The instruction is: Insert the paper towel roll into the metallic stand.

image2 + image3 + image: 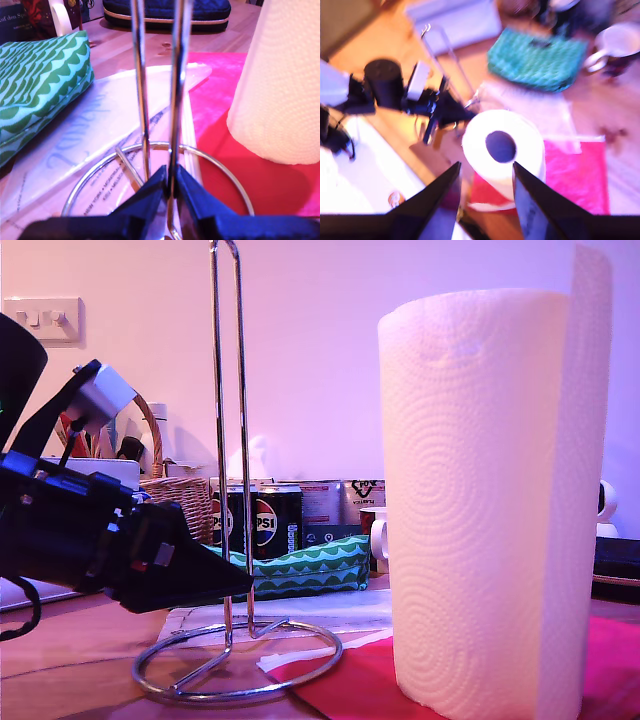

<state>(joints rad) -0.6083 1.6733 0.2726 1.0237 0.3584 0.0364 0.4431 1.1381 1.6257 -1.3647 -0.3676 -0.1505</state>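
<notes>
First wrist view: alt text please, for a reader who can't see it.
My first gripper is shut on the metallic stand, pinching one upright rod just above the ring base. The paper towel roll stands upright apart from it on a pink mat; a green patterned pouch lies opposite.

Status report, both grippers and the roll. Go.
My first gripper shut on the metallic stand rod. My second gripper open above the paper towel roll, upright beside stand. Nothing in the way.

Glossy chrome wire metallic stand point(229, 440); embossed matt white paper towel roll point(480, 510).
</notes>
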